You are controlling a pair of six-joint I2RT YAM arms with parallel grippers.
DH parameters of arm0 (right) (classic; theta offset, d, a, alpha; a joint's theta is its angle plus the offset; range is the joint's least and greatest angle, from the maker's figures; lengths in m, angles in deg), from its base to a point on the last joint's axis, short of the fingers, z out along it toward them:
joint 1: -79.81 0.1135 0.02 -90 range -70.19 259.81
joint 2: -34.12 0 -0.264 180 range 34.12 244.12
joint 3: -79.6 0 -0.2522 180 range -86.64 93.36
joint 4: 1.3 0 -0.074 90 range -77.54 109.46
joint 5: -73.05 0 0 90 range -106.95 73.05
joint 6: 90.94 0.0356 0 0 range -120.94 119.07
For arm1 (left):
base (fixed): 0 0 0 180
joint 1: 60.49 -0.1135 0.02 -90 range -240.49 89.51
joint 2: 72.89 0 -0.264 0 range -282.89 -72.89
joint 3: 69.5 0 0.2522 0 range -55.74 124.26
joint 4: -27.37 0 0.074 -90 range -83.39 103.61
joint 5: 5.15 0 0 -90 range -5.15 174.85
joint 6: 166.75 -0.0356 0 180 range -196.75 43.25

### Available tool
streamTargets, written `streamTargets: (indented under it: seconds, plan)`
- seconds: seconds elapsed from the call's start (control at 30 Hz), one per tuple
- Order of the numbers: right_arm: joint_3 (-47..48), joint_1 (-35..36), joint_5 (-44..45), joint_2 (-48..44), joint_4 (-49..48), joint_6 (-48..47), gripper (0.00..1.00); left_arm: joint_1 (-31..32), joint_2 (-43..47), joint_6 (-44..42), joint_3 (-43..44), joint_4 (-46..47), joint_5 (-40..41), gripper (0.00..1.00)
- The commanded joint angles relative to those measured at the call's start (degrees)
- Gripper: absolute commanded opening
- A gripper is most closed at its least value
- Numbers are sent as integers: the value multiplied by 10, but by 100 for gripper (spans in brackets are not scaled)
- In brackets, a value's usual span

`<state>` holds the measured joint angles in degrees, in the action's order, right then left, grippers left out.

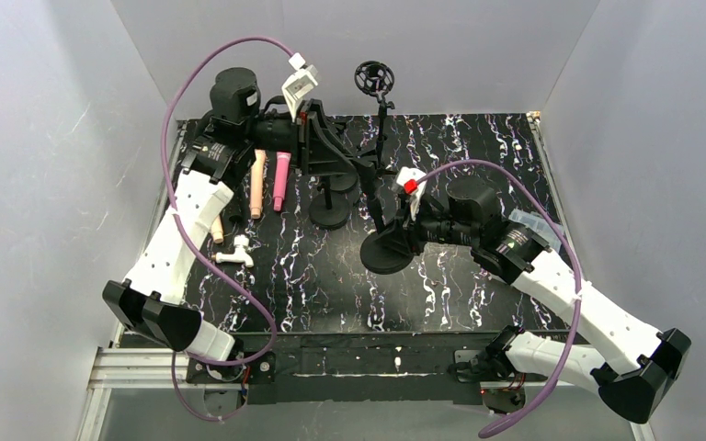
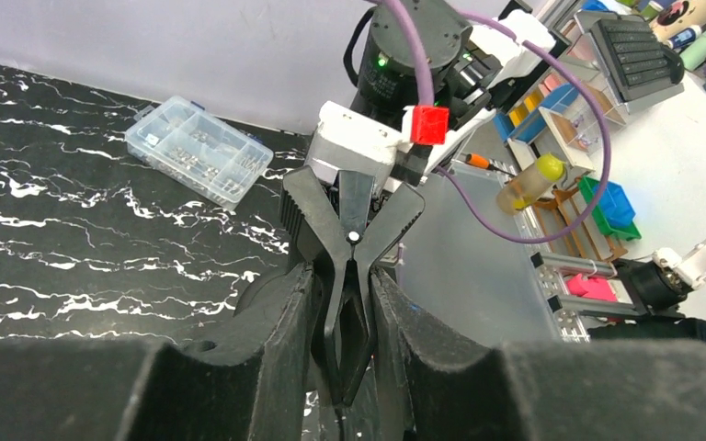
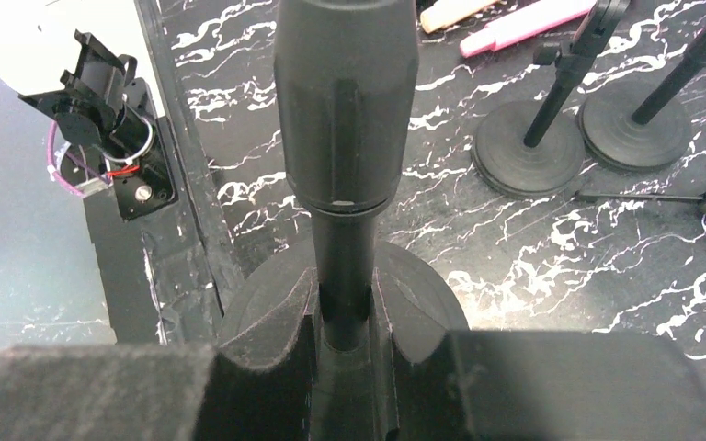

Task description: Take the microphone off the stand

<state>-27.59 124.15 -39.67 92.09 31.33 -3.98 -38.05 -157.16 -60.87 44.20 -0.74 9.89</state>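
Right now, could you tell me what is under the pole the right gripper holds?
A round black base, held up off the table. Fingers of the right gripper cover where pole meets base.

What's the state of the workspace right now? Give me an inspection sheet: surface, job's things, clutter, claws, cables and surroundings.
Surface: black white-veined tabletop.
Job's things: stand pole on its round base; thick black cylinder above it, possibly the microphone; black clip.
Clutter: spare stands, shock-mount stand, pink cylinder, beige cylinder, small white part, clear parts box.
Grippers: left claw shut on the black clip; right claw shut on the stand pole.
Cables: purple cable looping along each arm.
Surroundings: pale walls; shelves with coloured bins beyond.
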Motion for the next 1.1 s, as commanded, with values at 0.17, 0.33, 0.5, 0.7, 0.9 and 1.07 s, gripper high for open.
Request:
streamTargets:
  seconds: [0.17,0.33,0.5,0.7,0.9,1.07]
  plan:
    - [27,0,27,-11,-110,23,1,47,38,-66,-31,-68,37,27]
    - [16,0,38,-17,-122,26,1,49,42,-70,-20,-69,73,45]
    - [6,0,63,-21,-122,26,1,49,53,-61,0,-69,191,97]
    - [-23,-1,110,-34,-140,43,1,49,80,-50,3,-78,407,98]
    - [-73,-9,179,-32,-216,60,1,44,109,-35,-22,-96,650,98]
    - [-148,-26,258,-14,-345,87,1,44,140,8,-72,-90,706,98]
